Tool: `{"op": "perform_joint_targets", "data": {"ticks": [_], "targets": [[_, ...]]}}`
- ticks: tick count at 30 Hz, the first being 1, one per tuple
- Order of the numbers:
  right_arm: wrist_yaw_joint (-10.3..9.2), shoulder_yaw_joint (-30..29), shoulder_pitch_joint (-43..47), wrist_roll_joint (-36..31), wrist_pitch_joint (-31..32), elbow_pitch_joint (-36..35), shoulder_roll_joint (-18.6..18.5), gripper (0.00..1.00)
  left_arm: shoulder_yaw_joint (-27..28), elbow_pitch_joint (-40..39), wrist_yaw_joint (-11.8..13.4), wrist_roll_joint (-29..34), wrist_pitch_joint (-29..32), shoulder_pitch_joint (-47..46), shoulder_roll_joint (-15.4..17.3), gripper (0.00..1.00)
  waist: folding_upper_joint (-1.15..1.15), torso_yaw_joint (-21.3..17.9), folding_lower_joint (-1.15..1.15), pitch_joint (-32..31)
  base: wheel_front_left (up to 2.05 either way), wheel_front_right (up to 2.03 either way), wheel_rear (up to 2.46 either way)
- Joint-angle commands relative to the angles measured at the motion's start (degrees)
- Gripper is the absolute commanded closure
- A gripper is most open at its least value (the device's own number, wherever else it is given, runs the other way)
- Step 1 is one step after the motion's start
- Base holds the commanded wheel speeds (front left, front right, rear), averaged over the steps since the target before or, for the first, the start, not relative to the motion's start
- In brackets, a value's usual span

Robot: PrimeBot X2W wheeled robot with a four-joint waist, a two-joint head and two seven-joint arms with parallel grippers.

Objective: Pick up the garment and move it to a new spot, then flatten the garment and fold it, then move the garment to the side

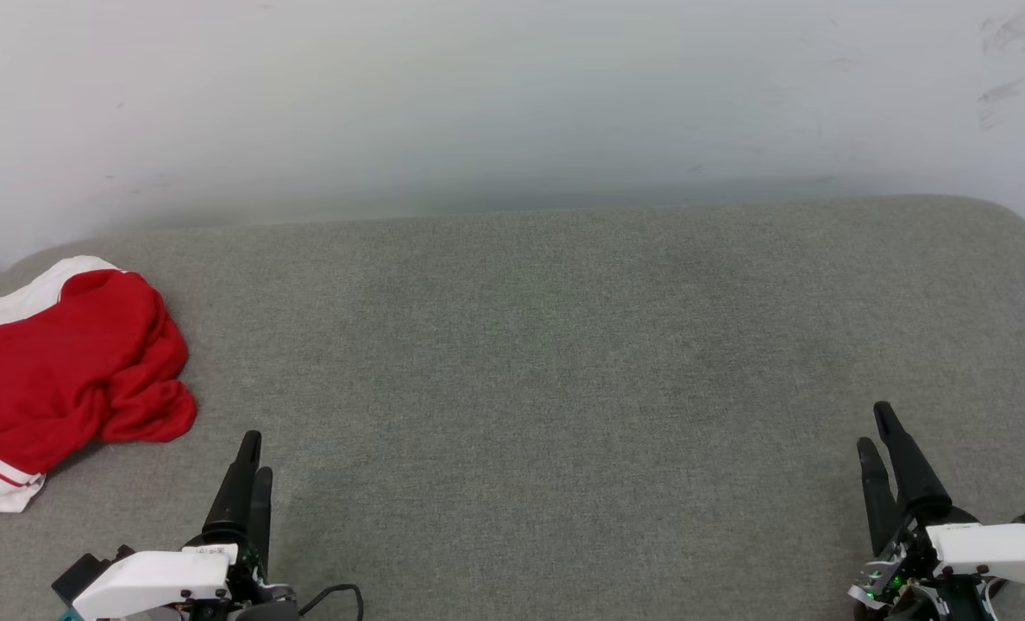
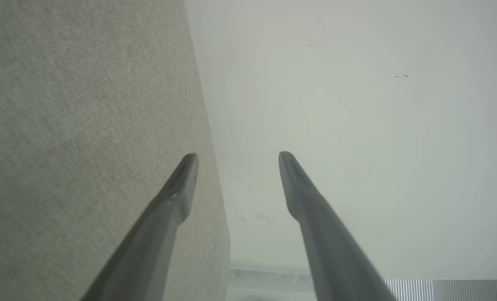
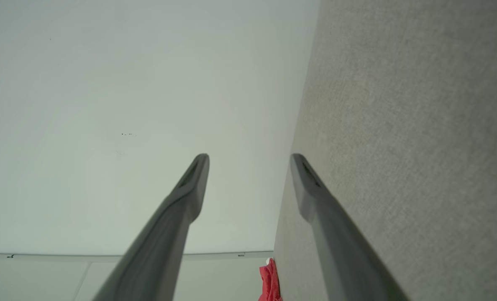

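Observation:
The garment [image 1: 64, 366], a red jersey with white sleeves and striped trim, lies crumpled at the far left of the grey padded surface [image 1: 547, 362]. A sliver of the garment [image 3: 269, 282] shows at the bottom of the right wrist view. My left gripper [image 1: 254, 457] hovers low at the lower left, just right of the cloth and apart from it. In the left wrist view the left gripper [image 2: 236, 156] stands open and empty. My right gripper [image 1: 875, 427] sits at the lower right, far from the jersey. The right gripper [image 3: 250, 158] is likewise open with nothing between its fingers.
A pale wall [image 1: 512, 95] rises behind the far edge of the surface. The surface has rounded corners at back left and back right. A dark cable [image 1: 336, 595] trails by the left wrist.

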Motion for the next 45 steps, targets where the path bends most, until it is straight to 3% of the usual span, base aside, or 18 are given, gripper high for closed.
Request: {"op": "perform_joint_targets", "data": {"ticks": [1, 11, 22, 34, 45], "targets": [[0.09, 0.2, -0.4, -0.9, -0.5, -1.4, 0.0, 0.00, 0.4, -1.3, -0.1, 0.8, -0.6, -0.5, 0.1, 0.00, 0.00, 0.0, 0.00, 0.0, 0.00, 0.00, 0.00], [0.09, -0.5, -0.4, -11.3, -3.0, -2.2, 0.0, 0.00, 3.2, -2.9, -0.1, 6.9, -3.1, 0.3, 0.2, 0.00, 0.00, -0.1, 0.00, 0.1, 0.00, 0.00, 0.00], [0.10, -1.3, -1.7, -32.4, -5.5, -8.8, 0.0, 0.00, 7.4, -8.8, 0.7, 21.7, -5.5, -0.3, 0.2, 0.00, 0.00, -0.2, 0.00, 0.3, 0.00, 0.00, 0.00], [0.11, 2.6, -2.1, -53.1, -7.9, -16.0, 0.0, 0.00, 2.3, -19.0, 4.7, 36.2, -7.9, 1.4, 0.2, 0.00, 0.00, -0.3, 0.00, 0.8, 0.00, 0.00, 0.00], [0.12, 4.8, -1.1, -64.9, -9.9, -18.2, 0.0, 0.00, -4.0, -23.6, 6.2, 51.9, -9.9, 2.2, 0.2, 0.00, 0.00, -0.4, 0.00, 1.5, 0.00, 0.00, 0.00]]}}
